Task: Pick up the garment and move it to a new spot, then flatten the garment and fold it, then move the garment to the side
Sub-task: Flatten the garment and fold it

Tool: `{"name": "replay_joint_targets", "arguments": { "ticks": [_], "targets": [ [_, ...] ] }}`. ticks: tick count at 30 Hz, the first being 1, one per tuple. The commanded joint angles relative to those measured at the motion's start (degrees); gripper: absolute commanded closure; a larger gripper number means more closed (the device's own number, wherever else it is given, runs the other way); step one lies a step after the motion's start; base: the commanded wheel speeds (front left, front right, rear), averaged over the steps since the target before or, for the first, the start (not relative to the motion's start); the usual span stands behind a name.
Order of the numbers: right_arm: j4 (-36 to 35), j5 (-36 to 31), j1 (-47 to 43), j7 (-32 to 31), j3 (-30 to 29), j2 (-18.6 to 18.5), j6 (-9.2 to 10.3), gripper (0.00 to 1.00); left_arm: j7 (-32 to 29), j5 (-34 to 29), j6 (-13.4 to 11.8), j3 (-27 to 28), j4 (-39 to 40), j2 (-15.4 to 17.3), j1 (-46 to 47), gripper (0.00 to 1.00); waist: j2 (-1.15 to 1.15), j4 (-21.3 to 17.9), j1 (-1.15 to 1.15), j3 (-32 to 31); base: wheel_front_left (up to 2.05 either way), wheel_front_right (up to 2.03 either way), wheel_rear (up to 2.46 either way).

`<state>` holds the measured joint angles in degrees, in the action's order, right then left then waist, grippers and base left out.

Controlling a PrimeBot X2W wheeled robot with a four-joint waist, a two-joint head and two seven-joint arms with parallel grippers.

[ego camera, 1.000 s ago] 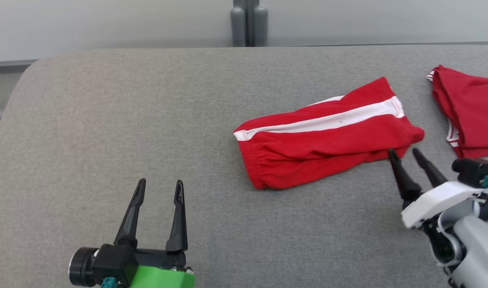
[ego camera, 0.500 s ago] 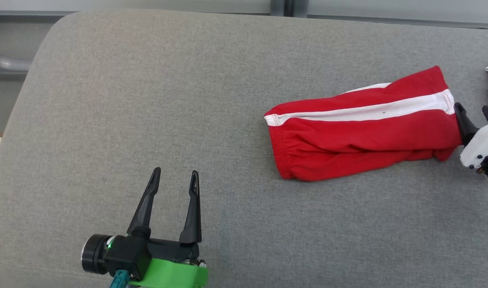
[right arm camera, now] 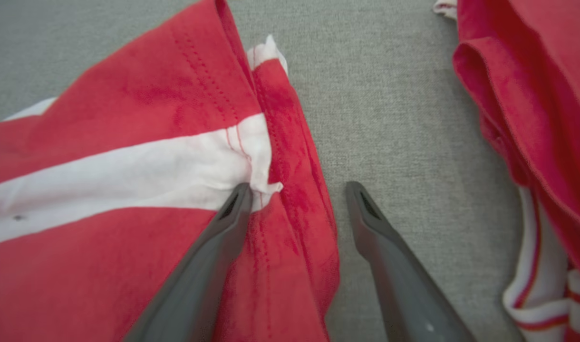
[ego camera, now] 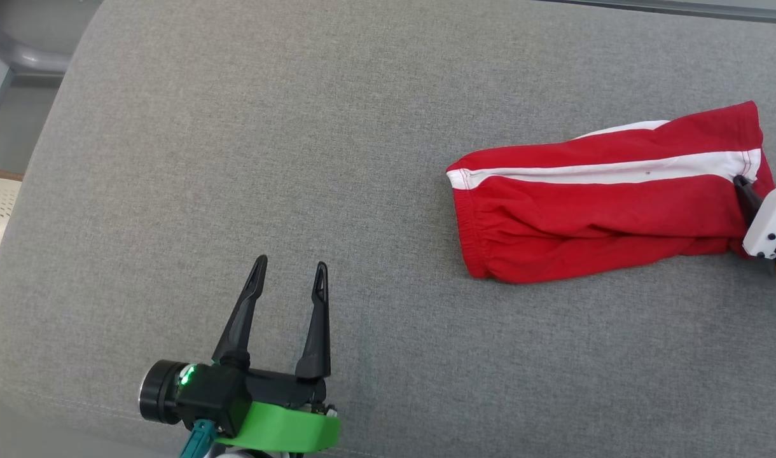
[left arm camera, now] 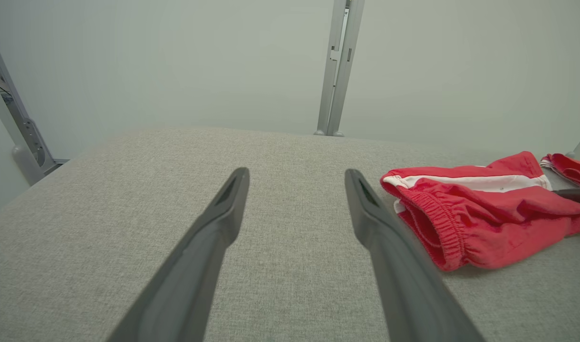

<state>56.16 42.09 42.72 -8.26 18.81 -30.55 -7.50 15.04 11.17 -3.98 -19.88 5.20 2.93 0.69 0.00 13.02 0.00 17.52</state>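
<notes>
Surface: grey woven counter (ego camera: 235,159), padded-looking, with a rounded corner at the far left.
Shorts: red shorts (ego camera: 604,210) with a white stripe (ego camera: 617,173) lie toward the counter's right side. They are roughly doubled over, with the waistband (left arm camera: 432,228) end pointing left.
Handling: judged light, thin and limp. They will sag from any single pinch, and on this cloth surface they should drag rather than slide. Nothing about them is fragile.
Hold: the stitched hem (right arm camera: 271,142) at the leg end or the gathered waistband look the firmest places. A pinch needs to catch every layer or the fold will fall open.
Right gripper (right arm camera: 298,189): fingers spread and straddling the hem. One tip appears to press on the stripe and the other is over bare counter. Nothing is clamped.
Left gripper (ego camera: 291,264): fingers spread and empty, over bare counter, well apart from the shorts.
Beyond: a second garment (right arm camera: 532,95), also red, lies near the hem without touching it and could be snagged by mistake.
</notes>
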Motion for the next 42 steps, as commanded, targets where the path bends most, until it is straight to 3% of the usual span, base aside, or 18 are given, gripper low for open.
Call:
{"name": "replay_joint_targets", "arguments": {
  "ticks": [1,2,11,18,23,31,42],
  "targets": [
    [0.9,0.2,-0.5,-0.8,0.8,1.0,0.04,0.58,0.2,-0.2,-0.1,0.1,-0.1,0.0,0.9,0.00,0.00,-0.1,0.00,0.0,0.00,0.00,0.00],
    [0.9,0.4,-0.6,-0.7,1.0,1.2,0.04,1.00,0.2,-0.3,-0.1,0.2,-0.2,0.0,0.9,0.00,0.00,-0.2,0.00,0.0,0.00,0.00,0.00],
    [-2.3,0.0,-1.8,2.3,3.6,-0.4,0.08,1.00,0.2,-1.2,0.4,0.5,-0.7,0.0,-0.2,0.00,0.00,-3.3,0.00,-2.0,0.00,0.00,0.00],
    [-5.9,-2.4,-2.7,3.8,5.2,-5.2,0.08,1.00,0.2,-1.7,0.7,1.1,-0.8,0.0,-1.0,0.00,0.00,-6.8,0.00,-3.8,0.00,0.00,0.00],
    [-9.2,-5.1,-1.3,3.4,5.9,-6.5,0.07,1.00,0.2,-1.9,0.9,1.5,-1.1,0.0,-1.2,0.00,0.00,-8.2,0.00,-4.7,0.00,0.00,0.00],
    [-17.3,-8.2,1.1,-1.9,7.5,-1.9,0.07,1.00,0.2,-2.0,1.3,1.2,-1.9,0.0,-1.6,0.00,0.00,-8.2,0.00,-6.7,0.00,0.00,0.00],
    [-29.1,-12.2,-3.2,-8.3,5.5,6.5,0.07,1.00,0.2,-0.7,0.6,0.1,-1.9,0.0,-2.3,0.00,0.00,-4.3,0.00,-7.8,0.00,0.00,0.00]
  ]
}}
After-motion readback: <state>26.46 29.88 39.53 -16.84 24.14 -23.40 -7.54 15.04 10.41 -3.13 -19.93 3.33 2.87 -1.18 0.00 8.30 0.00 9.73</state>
